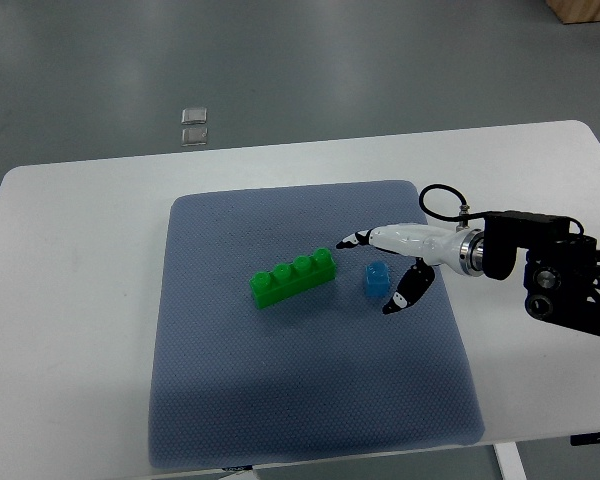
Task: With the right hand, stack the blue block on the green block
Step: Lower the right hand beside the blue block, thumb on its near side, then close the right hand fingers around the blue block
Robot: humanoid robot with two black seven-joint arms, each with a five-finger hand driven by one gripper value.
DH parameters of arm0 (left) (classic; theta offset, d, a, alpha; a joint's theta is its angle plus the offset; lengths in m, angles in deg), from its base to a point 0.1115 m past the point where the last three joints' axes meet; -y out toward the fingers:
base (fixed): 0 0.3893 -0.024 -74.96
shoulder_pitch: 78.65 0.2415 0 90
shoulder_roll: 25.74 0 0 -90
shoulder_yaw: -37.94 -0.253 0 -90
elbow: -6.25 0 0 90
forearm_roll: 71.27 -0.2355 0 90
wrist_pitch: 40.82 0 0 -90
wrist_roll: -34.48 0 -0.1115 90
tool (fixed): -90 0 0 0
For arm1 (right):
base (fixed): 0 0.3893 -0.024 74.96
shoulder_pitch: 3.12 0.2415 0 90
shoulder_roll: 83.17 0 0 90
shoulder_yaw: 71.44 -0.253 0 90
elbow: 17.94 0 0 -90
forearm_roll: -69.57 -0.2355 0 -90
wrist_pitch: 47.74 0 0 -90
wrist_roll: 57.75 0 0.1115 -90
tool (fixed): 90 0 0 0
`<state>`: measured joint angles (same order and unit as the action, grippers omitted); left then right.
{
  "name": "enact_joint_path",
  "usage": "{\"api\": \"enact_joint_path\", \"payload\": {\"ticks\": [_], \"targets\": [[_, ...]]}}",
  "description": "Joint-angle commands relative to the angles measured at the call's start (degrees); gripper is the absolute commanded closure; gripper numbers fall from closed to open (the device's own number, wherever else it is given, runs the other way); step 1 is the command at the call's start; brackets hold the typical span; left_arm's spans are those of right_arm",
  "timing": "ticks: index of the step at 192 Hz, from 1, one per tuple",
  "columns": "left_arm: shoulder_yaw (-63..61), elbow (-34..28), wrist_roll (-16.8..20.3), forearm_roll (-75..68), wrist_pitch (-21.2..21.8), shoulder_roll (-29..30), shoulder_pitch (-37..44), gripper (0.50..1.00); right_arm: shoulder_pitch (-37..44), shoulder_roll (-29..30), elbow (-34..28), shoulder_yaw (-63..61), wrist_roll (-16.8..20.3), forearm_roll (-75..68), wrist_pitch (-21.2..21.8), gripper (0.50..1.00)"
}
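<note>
- The right hand (pixel 390 268) reaches in from the picture's right edge over the blue-grey mat (pixel 310 400), its white palm shell ahead of a black wrist joint and a looped black cable (pixel 442 196).
- Its fingers (pixel 355 240) are spread and loose, gripping nothing: one group points left toward the green block, and another digit angles down and left below the palm.
- The blue block (pixel 378 281) sits on the mat directly in the gap between those two sets of fingertips, just beside the lower digit; whether any finger touches it cannot be told from this view.
- The blue block is a small single piece with a stud on top, standing upright.
- The green block (pixel 294 277) is a long brick with four studs in a row, lying on the mat to the left of the blue one, tilted so its right end is further up the picture.
- The two blocks are near each other but apart, with bare mat between them; the blue one is not yet on the green one.
- The mat lies on a white table (pixel 70 300).
- Two small clear squares (pixel 194 125) lie on the grey floor beyond the table's far edge.
</note>
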<state>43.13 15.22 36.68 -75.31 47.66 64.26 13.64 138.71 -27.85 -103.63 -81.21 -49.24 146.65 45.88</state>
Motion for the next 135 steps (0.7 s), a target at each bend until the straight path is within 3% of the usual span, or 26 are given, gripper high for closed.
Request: {"api": "enact_joint_path", "payload": {"ticks": [1, 95, 135], "targets": [[0.00, 0.00, -0.01, 0.00, 0.02, 0.00, -0.01, 0.500, 0.20, 1.55, 2.28, 0.01, 0.01, 0.18, -0.01, 0.607], [0.00, 0.00, 0.08, 0.00, 0.02, 0.00, 0.08, 0.500, 0.38, 1.81, 5.01, 0.01, -0.07, 2.02, -0.01, 0.658], [0.00, 0.00, -0.01, 0.00, 0.02, 0.00, -0.01, 0.500, 0.47, 2.25, 4.74, 0.01, -0.07, 2.11, 0.07, 0.658]]}}
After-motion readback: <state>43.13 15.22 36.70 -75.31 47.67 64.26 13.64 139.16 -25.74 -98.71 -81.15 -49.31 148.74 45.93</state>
